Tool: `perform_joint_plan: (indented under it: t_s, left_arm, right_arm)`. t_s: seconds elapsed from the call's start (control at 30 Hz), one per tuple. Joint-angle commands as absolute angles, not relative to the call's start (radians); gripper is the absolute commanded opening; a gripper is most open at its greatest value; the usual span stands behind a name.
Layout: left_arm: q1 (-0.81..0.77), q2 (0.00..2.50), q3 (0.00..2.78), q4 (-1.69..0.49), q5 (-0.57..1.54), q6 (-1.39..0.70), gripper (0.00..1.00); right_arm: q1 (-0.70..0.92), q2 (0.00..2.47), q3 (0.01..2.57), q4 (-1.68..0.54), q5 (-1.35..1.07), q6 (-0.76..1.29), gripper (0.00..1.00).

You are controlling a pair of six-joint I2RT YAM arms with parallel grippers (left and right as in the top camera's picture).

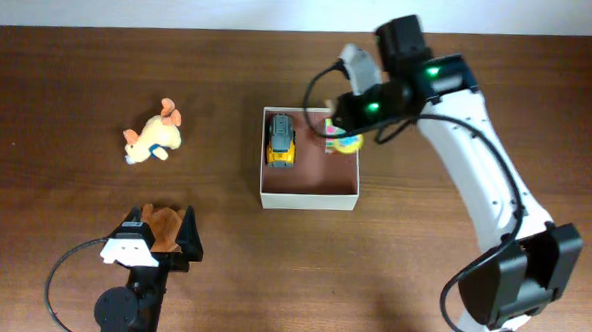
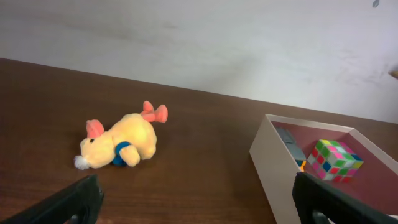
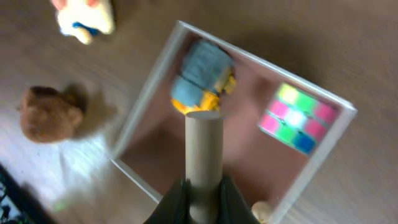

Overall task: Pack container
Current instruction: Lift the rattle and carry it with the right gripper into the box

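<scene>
My right gripper (image 3: 203,190) is clamped on a round yellow-and-blue disc above the container (image 3: 147,93) at the middle of the desk (image 1: 80,67), and released here it could strike the toy truck (image 3: 202,74) and tumble out.

A lab-like test bench: robot arm (image 1: 481,169) over wooden table (image 1: 60,76), white wall (image 2: 186,37).

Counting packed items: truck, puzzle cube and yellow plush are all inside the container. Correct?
Not quite. The overhead view shows the yellow plush lying on the table, outside the container and to its left. The truck and puzzle cube are inside.
</scene>
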State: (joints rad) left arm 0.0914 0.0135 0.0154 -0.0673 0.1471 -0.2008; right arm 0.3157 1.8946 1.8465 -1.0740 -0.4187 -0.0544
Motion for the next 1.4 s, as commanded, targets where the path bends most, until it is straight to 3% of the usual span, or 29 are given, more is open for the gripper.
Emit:
perform_joint_plan:
  t_s: [0.0, 0.1, 0.63, 1.0, 1.37]
  left_arm:
    - [0.092, 0.005, 0.009, -0.068, 0.161, -0.185, 0.99]
    - [0.092, 0.005, 0.009, -0.068, 0.161, -0.185, 0.99]
    - [0.092, 0.005, 0.009, -0.068, 0.161, -0.185, 0.99]
    - [0.092, 0.005, 0.009, -0.068, 0.161, -0.185, 0.99]
    - [0.092, 0.005, 0.009, -0.068, 0.161, -0.185, 0.99]
  right_arm:
    - [0.386, 1.890, 1.850, -1.019, -0.360, 0.013, 0.11]
    - [0.415, 1.921, 1.850, -0.997, -0.281, 0.043, 0.15]
    - [0.432, 2.126, 1.850, -0.909, -0.254, 0.065, 0.15]
    - [0.456, 2.068, 1.863, -1.281, -0.332, 0.086, 0.14]
    - [0.572, 2.075, 1.847, -1.288, -0.220, 0.121, 0.15]
